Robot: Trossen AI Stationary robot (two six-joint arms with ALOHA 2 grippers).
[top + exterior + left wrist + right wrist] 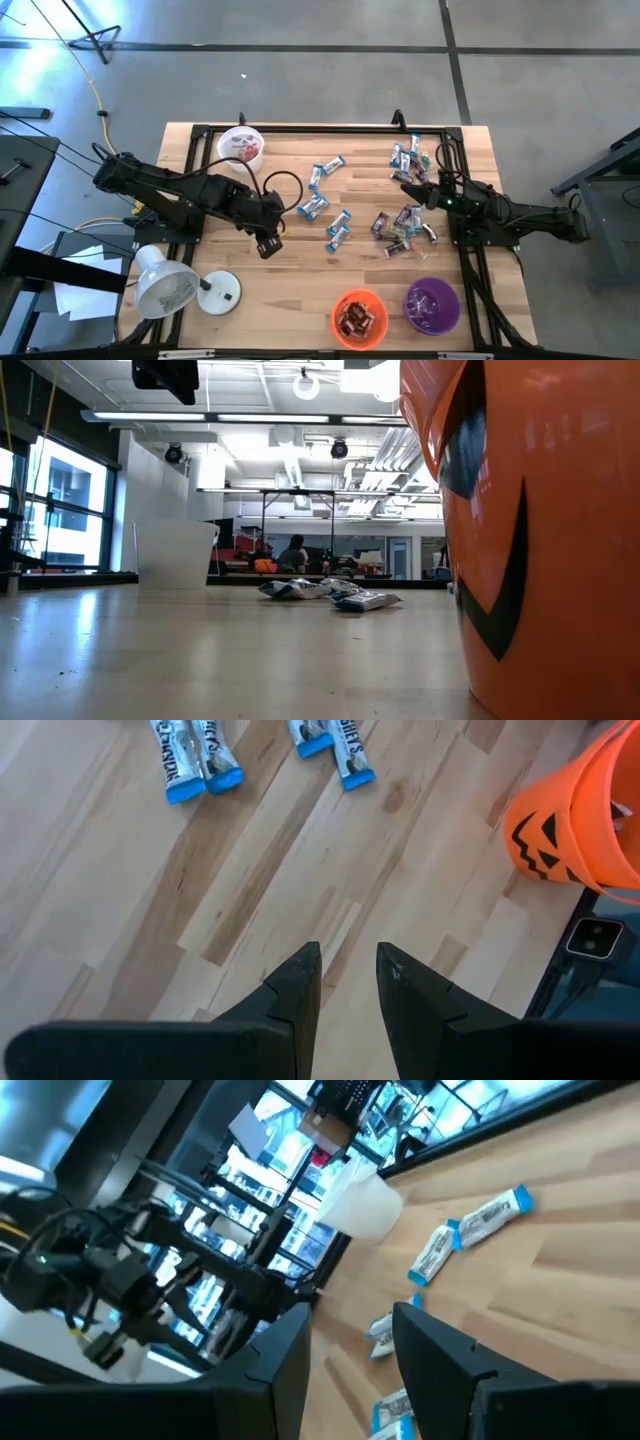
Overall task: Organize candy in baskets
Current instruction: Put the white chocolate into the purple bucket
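Fingers parted and empty on both grippers: left gripper (348, 982) hangs over bare table (290, 290), right gripper (408, 187) beside scattered candy (400, 225). Best approach: centre one bar, then carry it to the orange basket (359, 318).

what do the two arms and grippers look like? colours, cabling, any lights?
Both arms are black and jointed. The left arm carries a black cable looping near its wrist; its gripper has two dark, tapered wedge-shaped fingers. The right arm shows a small green light near the wrist; its gripper has matching dark, flat-faced fingers. No other markings are visible.
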